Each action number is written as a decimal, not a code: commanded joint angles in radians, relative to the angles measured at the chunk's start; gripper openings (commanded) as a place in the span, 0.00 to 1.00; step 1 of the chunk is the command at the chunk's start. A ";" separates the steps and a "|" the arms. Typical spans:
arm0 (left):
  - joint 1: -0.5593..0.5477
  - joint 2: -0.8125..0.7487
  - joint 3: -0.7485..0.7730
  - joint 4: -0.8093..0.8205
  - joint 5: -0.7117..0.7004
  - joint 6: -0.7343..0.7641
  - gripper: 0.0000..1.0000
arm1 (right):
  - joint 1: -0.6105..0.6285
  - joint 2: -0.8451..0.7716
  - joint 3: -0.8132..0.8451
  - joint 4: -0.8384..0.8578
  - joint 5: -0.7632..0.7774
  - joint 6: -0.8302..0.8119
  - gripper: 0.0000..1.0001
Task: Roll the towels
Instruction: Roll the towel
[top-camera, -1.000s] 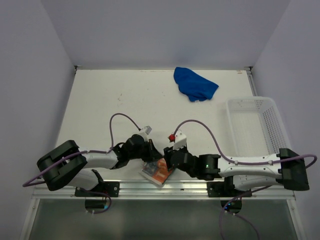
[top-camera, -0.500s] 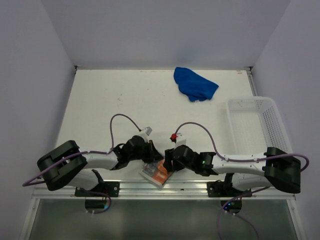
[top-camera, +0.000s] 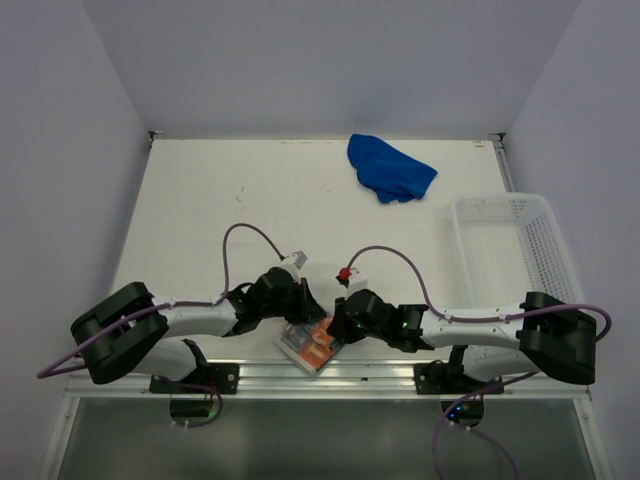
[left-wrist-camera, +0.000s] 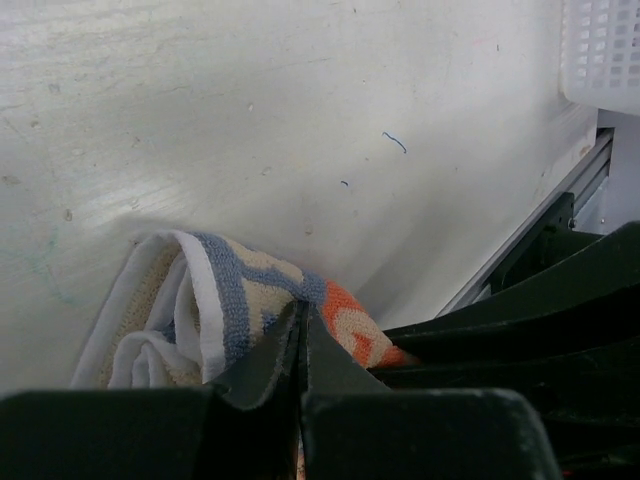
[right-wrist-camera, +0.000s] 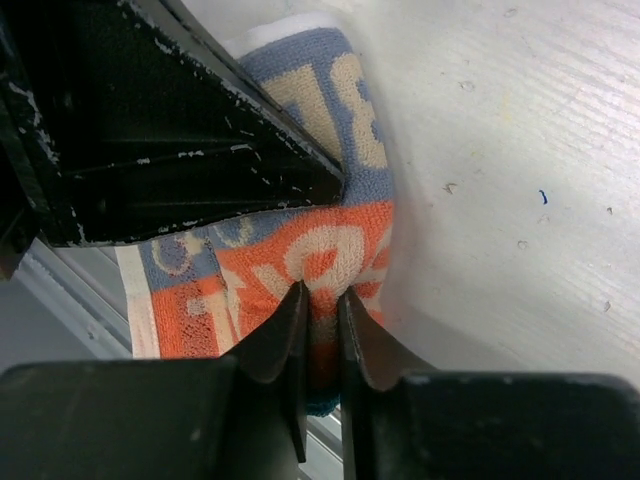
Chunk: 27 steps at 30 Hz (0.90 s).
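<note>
Two grippers meet over the patterned towel (top-camera: 312, 347), which lies bunched at the desk's (top-camera: 230, 190) near edge, between the arms. Right gripper (right-wrist-camera: 320, 296) pinches a ridge of its orange cloth. Left gripper (left-wrist-camera: 301, 318) is clenched tight, tips against the towel's fold. Far back lies the blue towel (top-camera: 390, 170), well apart.

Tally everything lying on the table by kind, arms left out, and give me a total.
Towels: 2 (blue towel, patterned towel)
White mesh basket: 1
Total: 3
</note>
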<state>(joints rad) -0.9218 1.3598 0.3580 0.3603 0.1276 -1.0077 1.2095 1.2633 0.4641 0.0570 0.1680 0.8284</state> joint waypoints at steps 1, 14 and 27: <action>0.036 -0.025 0.065 -0.141 -0.068 0.087 0.00 | 0.004 0.008 0.008 0.012 -0.022 -0.012 0.08; 0.310 -0.054 0.369 -0.354 -0.006 0.277 0.00 | 0.013 0.061 0.113 0.047 0.353 -0.187 0.00; 0.322 -0.041 0.346 -0.328 0.044 0.259 0.00 | 0.082 0.209 0.215 -0.109 0.723 -0.264 0.00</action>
<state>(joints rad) -0.6033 1.3285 0.7193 0.0189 0.1425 -0.7635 1.2510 1.4525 0.6220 0.0376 0.7307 0.6106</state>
